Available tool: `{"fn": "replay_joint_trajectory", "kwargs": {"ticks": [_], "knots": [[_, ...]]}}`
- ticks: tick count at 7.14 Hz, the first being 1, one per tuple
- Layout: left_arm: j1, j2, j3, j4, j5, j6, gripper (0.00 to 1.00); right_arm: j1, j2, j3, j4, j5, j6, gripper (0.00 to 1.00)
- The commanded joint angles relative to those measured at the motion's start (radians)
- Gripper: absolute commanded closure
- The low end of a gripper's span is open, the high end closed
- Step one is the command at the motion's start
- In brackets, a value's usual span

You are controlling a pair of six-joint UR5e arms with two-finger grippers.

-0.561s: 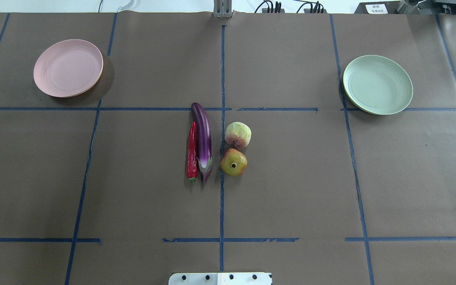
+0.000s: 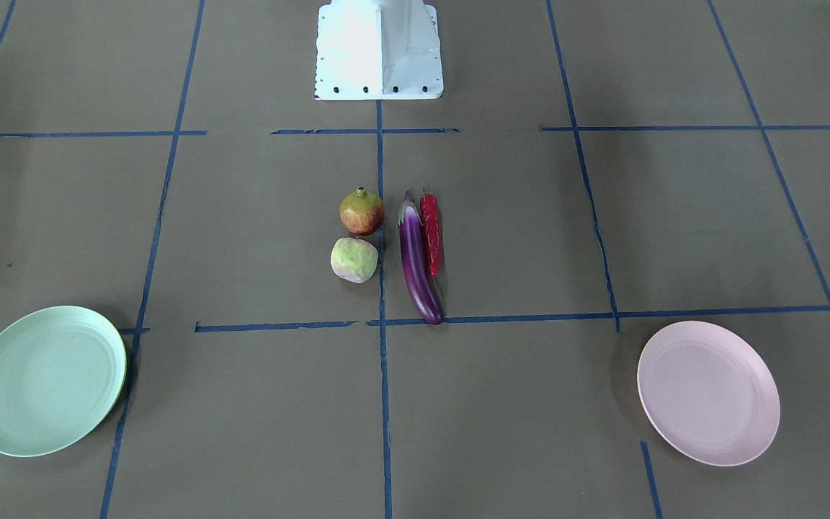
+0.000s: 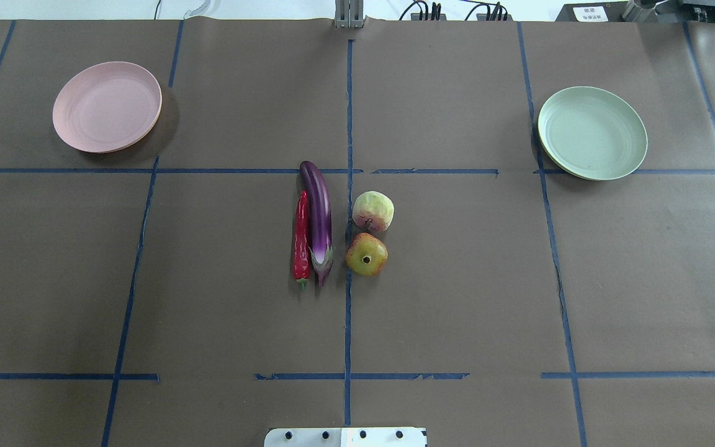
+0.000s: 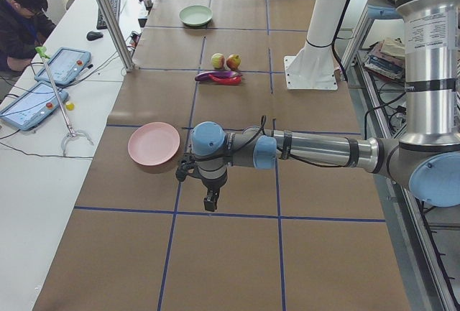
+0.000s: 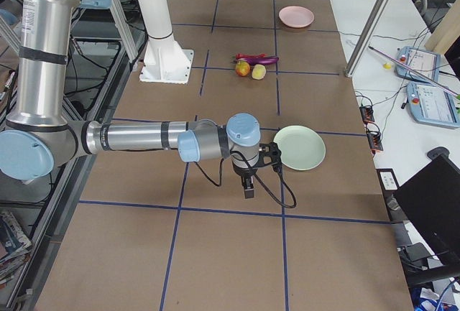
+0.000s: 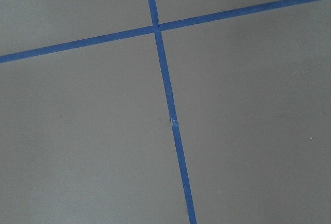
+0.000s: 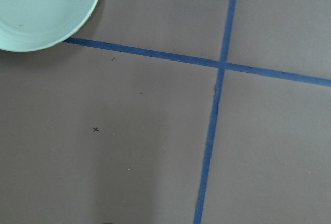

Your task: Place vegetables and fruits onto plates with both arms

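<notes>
Now my left gripper [image 4: 209,202] hovers by the pink plate [image 4: 154,144], right gripper [image 5: 248,187] by the green plate [image 5: 300,147]; open or closed, I cannot tell.

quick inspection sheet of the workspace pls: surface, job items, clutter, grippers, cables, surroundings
surface: brown paper table cover with a blue tape grid.
job's things: eggplant and chili pepper side by side at centre; pomegranate and bumpy green-pink fruit next to them; pink plate and green plate both empty, at opposite sides.
clutter: nothing seen.
grippers: left gripper points down near the pink plate, right gripper near the green plate; open or shut cannot be told.
cables: black cable loops by the right gripper; more cables at the far edge.
surroundings: white base block; operator and tablets at a side bench.
</notes>
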Motion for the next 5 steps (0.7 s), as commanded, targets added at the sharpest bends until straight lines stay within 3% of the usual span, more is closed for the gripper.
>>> {"fn": "replay_joint_trajectory", "kwargs": {"ticks": [1, 3, 5], "knots": [[0.000, 0.000, 0.000, 0.000, -0.002, -0.001, 0.00, -0.172, 0.152, 0.034, 0.095, 0.006, 0.238, 0.00], [0.002, -0.001, 0.000, -0.002, -0.003, -0.004, 0.00, -0.365, 0.327, 0.073, 0.087, -0.024, 0.582, 0.00], [0.005, -0.001, 0.002, -0.002, -0.005, -0.004, 0.00, -0.678, 0.506, 0.067, 0.080, -0.291, 0.934, 0.00]]}}
